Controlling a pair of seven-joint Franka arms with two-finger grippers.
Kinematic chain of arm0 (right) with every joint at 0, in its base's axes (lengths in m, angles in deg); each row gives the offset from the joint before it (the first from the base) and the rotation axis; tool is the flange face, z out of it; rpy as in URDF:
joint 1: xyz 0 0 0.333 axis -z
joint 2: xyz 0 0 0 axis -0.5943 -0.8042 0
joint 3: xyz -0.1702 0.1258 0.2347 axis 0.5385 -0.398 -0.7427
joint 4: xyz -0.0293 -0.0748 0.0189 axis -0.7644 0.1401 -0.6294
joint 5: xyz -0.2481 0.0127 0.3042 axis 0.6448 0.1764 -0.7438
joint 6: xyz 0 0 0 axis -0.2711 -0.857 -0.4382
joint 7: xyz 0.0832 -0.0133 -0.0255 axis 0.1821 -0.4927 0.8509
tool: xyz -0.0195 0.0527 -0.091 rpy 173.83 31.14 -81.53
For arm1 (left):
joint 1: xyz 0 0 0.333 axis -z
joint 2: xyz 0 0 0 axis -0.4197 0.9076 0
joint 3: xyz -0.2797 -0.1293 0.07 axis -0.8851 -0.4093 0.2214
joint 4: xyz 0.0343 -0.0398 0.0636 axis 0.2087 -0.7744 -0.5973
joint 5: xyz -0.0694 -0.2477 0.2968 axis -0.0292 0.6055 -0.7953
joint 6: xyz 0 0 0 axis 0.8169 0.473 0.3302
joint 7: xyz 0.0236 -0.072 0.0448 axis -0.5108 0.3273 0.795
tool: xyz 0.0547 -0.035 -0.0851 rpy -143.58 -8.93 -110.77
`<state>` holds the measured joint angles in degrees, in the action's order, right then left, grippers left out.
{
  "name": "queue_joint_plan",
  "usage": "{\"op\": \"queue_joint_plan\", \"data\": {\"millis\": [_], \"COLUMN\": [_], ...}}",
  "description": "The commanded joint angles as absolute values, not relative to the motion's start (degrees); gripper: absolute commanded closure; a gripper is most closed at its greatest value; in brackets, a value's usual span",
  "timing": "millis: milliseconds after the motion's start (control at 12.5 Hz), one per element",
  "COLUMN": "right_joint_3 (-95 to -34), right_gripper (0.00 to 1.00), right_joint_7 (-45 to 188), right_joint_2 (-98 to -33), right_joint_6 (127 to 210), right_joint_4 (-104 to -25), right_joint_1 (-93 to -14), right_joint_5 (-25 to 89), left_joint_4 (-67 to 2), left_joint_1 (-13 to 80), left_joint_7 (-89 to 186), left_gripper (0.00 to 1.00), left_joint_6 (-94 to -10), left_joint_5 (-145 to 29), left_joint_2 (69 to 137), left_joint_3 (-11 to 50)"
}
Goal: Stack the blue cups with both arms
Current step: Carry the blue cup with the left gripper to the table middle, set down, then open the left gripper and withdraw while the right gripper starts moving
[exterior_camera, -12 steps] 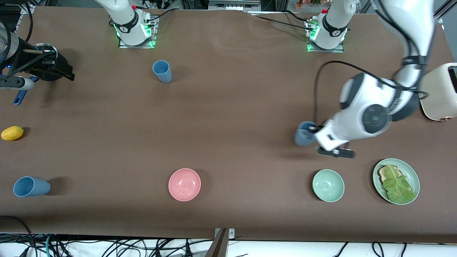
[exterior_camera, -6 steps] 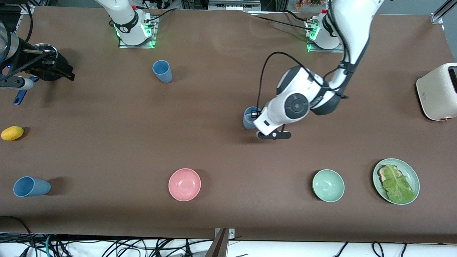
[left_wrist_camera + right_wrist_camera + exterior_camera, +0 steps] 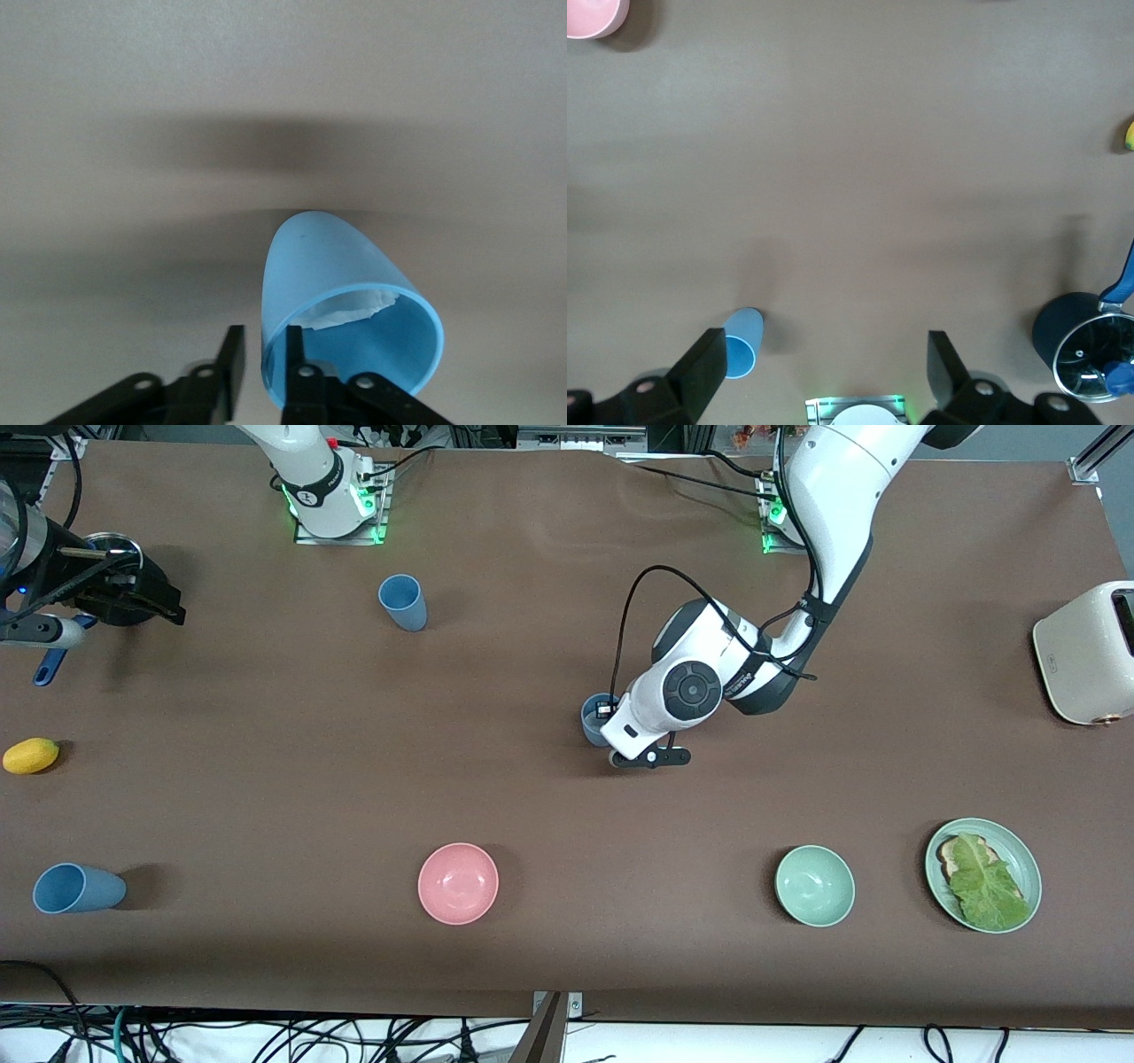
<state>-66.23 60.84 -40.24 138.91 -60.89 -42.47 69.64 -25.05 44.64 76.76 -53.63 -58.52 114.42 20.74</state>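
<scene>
- So, the risk sits with the left gripper (image 3: 262, 341). It's low over the middle of the table (image 3: 532, 646), with its fingers straddling the rim of one blue cup (image 3: 592, 717). One finger is inside and one outside, and there's a sliver of gap between the outer finger and the cup wall. The hold looks slack rather than clamped.
- If the cup isn't flat on the table when the hold goes loose, it probably tips and rolls. Those tapered tumblers roll in a curve, so it could end up somewhere awkward.
- A finger inside the rim could also snag the wall on the way up and drag the cup over.
- A pale patch shows inside that cup, and it's hard to say whether it's glare or a bit of paper. Paper could stop another cup seating fully.
- The right gripper (image 3: 824, 372) waits with jaws spread wide and nothing in them, up over the right arm's end of the table near the black pot (image 3: 1076, 336).
- A second cup (image 3: 403, 602) stands close to the right arm's base. A third cup (image 3: 78, 888) is at the right arm's end, nearest the front camera. It may be lying on its side, but it's hard to be sure.
- The surface is a plain brown mat with lots of open space. Also on it are a pink bowl (image 3: 458, 883), a pale-green bowl (image 3: 814, 886), a green plate (image 3: 1028, 859) with toast and lettuce, a cream toaster (image 3: 1085, 651) and a yellow fruit (image 3: 31, 755).
- Loose cables (image 3: 266, 1036) hang off the edge nearest the camera.
</scene>
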Motion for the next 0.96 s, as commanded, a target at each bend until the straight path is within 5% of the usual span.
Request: {"op": "queue_joint_plan", "data": {"millis": [0, 480, 880], "right_joint_3": [-66.2, -66.2, -66.4], "right_gripper": [0.00, 0.00, 0.00], "right_joint_7": [61.6, 61.6, 62.1], "right_joint_2": [-40.7, -40.4, -46.1], "right_joint_6": [137.6, 136.3, 135.3], "right_joint_4": [-59.5, -59.3, -58.9], "right_joint_1": [-42.2, -42.0, -43.8], "right_joint_5": [68.8, 69.1, 68.9], "left_joint_4": [-24.1, -18.1, -13.5], "left_joint_1": [44.9, 39.5, 27.6], "left_joint_7": [77.4, 73.6, 53.1], "left_gripper": [0.00, 0.00, 0.00], "left_joint_6": [-51.0, -36.8, -24.7], "left_joint_5": [-57.8, -73.9, -72.9], "left_joint_2": [110.3, 100.9, 93.9], "left_joint_3": [21.9, 23.4, 23.1]}}
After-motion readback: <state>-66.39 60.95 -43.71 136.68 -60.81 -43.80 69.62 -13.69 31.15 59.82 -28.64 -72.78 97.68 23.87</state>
